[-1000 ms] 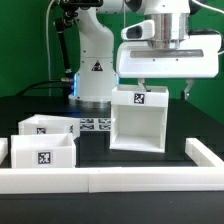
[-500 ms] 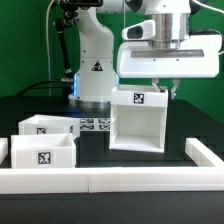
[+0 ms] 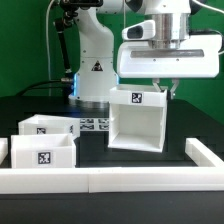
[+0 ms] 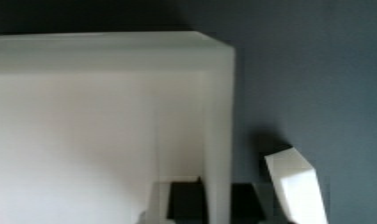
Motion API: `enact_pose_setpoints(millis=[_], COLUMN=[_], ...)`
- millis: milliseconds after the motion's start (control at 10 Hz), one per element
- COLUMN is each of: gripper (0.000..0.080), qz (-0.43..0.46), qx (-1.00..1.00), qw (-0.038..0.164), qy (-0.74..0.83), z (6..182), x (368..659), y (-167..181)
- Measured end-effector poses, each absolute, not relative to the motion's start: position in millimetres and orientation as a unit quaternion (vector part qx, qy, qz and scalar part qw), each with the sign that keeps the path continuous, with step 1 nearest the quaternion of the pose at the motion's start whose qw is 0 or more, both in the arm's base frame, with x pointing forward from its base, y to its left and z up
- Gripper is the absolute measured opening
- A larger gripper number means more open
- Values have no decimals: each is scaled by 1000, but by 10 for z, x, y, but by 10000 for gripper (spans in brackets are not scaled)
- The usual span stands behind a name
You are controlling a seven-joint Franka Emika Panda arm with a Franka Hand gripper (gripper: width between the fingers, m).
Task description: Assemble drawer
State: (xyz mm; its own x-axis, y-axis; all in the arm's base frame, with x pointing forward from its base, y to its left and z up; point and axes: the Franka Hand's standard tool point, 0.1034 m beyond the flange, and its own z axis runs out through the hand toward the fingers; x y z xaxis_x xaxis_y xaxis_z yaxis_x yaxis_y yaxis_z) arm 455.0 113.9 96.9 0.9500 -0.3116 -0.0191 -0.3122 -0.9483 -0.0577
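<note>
The drawer case (image 3: 137, 125), an open white box with a tag on its upper front, stood upright on the dark table (image 3: 130, 160), about midway between the near and far edges and toward the exterior view's right. The pincer (image 3: 164, 90) hung directly over it, under the arm's bulky white head. Its fingers were drawn close together at the case's top rim, near the upper corner on the exterior view's right. In the wrist view a thin upright wall of the case (image 4: 215, 120) ran straight in between two dark shapes low in the picture, so the pincer appeared clamped on that wall. A slanted pale piece beside it was too blurred to identify.

Two smaller drawer boxes sat near the table's near corner on the exterior view's left. One tagged box (image 3: 42, 155) was closer to the near edge and the other (image 3: 45, 125) just behind it. The marker board (image 3: 95, 124) lay flat toward the far edge, in front of the arm's base (image 3: 95, 70). A low white rail (image 3: 110, 180) ran along the near edge.
</note>
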Motion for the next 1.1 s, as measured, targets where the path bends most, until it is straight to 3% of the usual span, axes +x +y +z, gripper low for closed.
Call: enact_pose_setpoints(millis=[200,1100], gripper=[36,38], qz=[5,-44], qx=[-989,-988], qw=[31,49], qy=[144,139], z=[967,978], x=[4587,5625], y=[1114,1078])
